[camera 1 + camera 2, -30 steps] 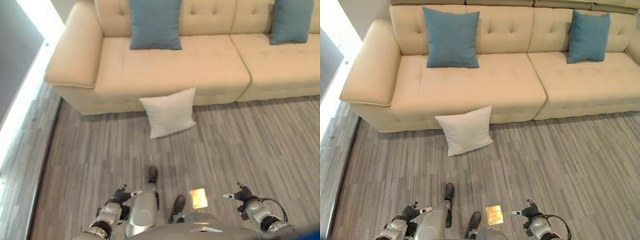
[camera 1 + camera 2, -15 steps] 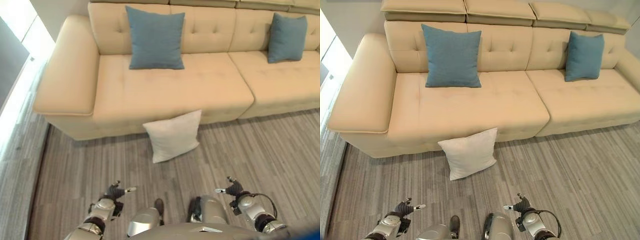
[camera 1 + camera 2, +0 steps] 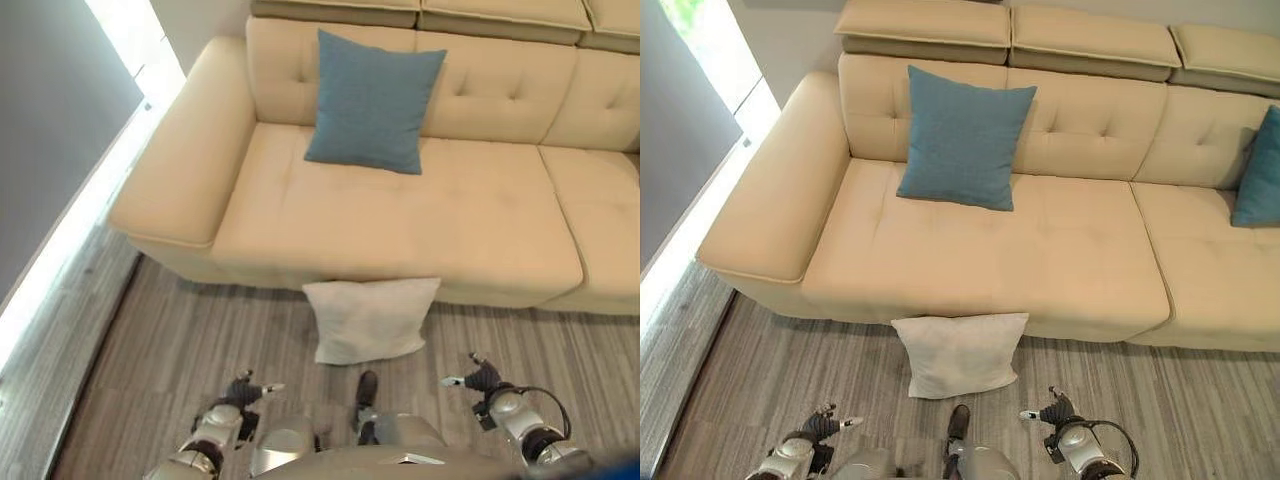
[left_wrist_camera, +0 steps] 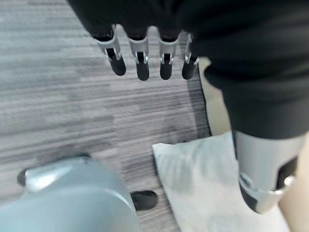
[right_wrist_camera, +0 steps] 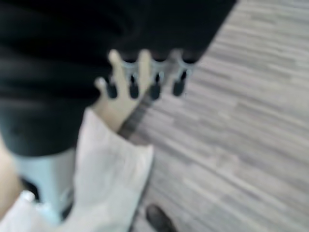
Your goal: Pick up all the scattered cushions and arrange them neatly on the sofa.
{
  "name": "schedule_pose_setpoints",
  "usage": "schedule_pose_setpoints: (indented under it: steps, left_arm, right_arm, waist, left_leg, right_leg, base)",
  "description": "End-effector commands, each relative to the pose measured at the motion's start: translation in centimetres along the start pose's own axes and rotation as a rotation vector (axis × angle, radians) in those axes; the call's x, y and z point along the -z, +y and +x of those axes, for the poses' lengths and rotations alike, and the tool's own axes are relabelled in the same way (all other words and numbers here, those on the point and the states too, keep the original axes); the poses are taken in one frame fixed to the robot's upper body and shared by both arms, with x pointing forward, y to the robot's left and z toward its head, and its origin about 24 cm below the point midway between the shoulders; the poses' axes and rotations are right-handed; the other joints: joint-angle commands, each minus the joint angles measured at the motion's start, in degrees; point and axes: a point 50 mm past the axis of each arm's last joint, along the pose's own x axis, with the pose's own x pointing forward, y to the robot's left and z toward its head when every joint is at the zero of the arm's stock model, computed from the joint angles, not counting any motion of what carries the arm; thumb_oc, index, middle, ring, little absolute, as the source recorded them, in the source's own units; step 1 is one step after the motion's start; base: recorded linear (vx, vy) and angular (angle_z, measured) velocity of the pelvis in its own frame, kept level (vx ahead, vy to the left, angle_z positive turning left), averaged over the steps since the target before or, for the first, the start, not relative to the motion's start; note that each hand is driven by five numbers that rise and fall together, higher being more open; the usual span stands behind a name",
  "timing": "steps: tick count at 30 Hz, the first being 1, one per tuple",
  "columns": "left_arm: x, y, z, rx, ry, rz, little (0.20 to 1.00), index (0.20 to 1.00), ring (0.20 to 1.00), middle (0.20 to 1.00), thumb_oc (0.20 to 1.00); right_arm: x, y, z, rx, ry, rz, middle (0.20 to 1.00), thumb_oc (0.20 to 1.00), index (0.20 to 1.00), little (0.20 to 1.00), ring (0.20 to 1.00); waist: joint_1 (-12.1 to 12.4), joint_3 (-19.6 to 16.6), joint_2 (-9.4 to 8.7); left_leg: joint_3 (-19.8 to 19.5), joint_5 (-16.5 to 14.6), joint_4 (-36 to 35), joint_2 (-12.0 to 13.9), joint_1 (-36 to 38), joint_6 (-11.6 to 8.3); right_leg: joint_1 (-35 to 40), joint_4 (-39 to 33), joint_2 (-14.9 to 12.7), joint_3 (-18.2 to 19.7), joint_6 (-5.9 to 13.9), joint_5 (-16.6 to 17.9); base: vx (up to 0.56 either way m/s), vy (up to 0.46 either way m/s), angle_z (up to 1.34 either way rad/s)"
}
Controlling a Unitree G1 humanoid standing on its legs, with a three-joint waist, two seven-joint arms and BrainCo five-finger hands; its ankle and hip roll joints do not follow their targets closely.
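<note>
Leaning against sofa (image 3: pixel 970 250) front, white cushion (image 3: pixel 962 354) on floor (image 3: pixel 760 390); blue cushion (image 3: pixel 965 137) upright on seat. Left robot hand (image 3: pixel 240 392), right robot hand (image 3: pixel 480 380) low, fingers straight, empty.

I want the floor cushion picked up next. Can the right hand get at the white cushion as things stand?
Probably yes: the white cushion leans against the sofa front, nothing lies between it and the open right hand.

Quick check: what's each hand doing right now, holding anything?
Left hand: open, fingers straight, holding nothing.
Right hand: open, holding nothing.
</note>
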Motion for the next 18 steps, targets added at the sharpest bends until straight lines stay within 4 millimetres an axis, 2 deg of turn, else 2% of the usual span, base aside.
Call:
schedule_pose_setpoints:
  steps: [1,2,3,6,10,15,16,18]
  left_arm:
    - [-1.2,0.5,0.2,-0.011,-0.051,0.016,1.0,1.0,1.0,1.0,1.0]
    - [-1.3,0.6,0.2,-0.014,-0.052,0.039,1.0,1.0,1.0,1.0,1.0]
    - [-1.0,0.7,0.1,-0.012,-0.042,0.036,1.0,1.0,1.0,1.0,1.0]
    - [-1.1,0.8,0.1,-0.016,-0.046,0.034,1.0,1.0,1.0,1.0,1.0]
    - [-0.3,1.4,0.0,-0.035,-0.021,0.027,1.0,1.0,1.0,1.0,1.0]
    - [0.3,2.1,-0.1,-0.058,-0.006,0.002,1.0,1.0,1.0,1.0,1.0]
    - [0.5,2.7,-0.2,-0.074,-0.004,-0.004,1.0,1.0,1.0,1.0,1.0]
    - [0.4,2.8,-0.2,-0.077,-0.007,0.001,1.0,1.0,1.0,1.0,1.0]
  right_arm:
    - [-0.1,-2.1,0.3,0.066,-0.006,0.033,1.0,1.0,1.0,1.0,1.0]
    - [0.2,-2.1,0.2,0.071,0.002,0.036,1.0,1.0,1.0,1.0,1.0]
    - [0.5,-1.9,0.1,0.061,0.015,0.038,1.0,1.0,1.0,1.0,1.0]
    - [0.2,-1.8,0.2,0.059,0.005,0.035,1.0,1.0,1.0,1.0,1.0]
    - [-0.1,-1.1,0.2,0.042,-0.007,0.026,1.0,1.0,1.0,1.0,1.0]
    - [-1.1,-1.0,0.3,0.034,-0.038,0.01,1.0,1.0,1.0,1.0,1.0]
    - [-2.3,-1.0,0.4,0.033,-0.071,-0.001,1.0,1.0,1.0,1.0,1.0]
    - [-2.7,-1.0,0.5,0.029,-0.089,0.002,1.0,1.0,1.0,1.0,1.0]
  waist:
    - [-1.43,1.33,0.78]
    - [-1.54,1.29,0.9]
    - [-1.71,0.53,1.58]
    - [-1.33,0.63,1.35]
    - [-0.85,-0.3,1.31]
    - [0.4,0.31,1.41]
    - [0.56,1.36,1.83]
    - [0.44,1.5,1.97]
  left_leg:
    - [1.59,1.87,-11.11,1.11,-2.27,1.79]
    - [2.76,3.31,-12.97,0.68,-3.62,1.85]
    - [3.18,3.99,-17.0,0.03,-1.5,1.8]
    - [2.02,4.09,-16.65,-1.08,-2.08,2.06]
    - [2.42,4.31,-20.97,-1.62,1.3,3.27]
    - [3.62,3.29,-20.74,-1.52,2.4,4.41]
    - [4.03,2.98,-19.92,-0.87,2.37,5.06]
    - [3.5,2.44,-19.39,-0.85,2.21,5.3]
  right_leg:
    - [0.85,4.95,-3.46,2.01,10.97,-5.52]
    - [0.98,5.08,-3.34,1.33,10.97,-5.75]
    - [0.89,5.64,-2.53,1.9,11.22,-6.19]
    - [0.4,6.47,-2.59,2.48,11.24,-6.33]
    - [0.52,7.72,-2.93,3.28,12.11,-6.54]
    - [-1.09,12.17,-4.29,3.46,13.65,-6.33]
    - [-4.09,17.83,-5.01,4.34,15.43,-5.48]
    - [-4.9,18.45,-5.2,6.92,15.7,-5.99]
  base:
    - [0.07,0.015,0.25]
    - [0.15,0.09,0.23]
    - [0.11,0.086,0.19]
    - [0.07,0.105,-0.11]
    - [0.08,0.104,-0.2]
    - [0.01,0.084,-0.22]
    - [-0.03,0.032,-0.53]
    - [0.0,-0.034,-0.38]
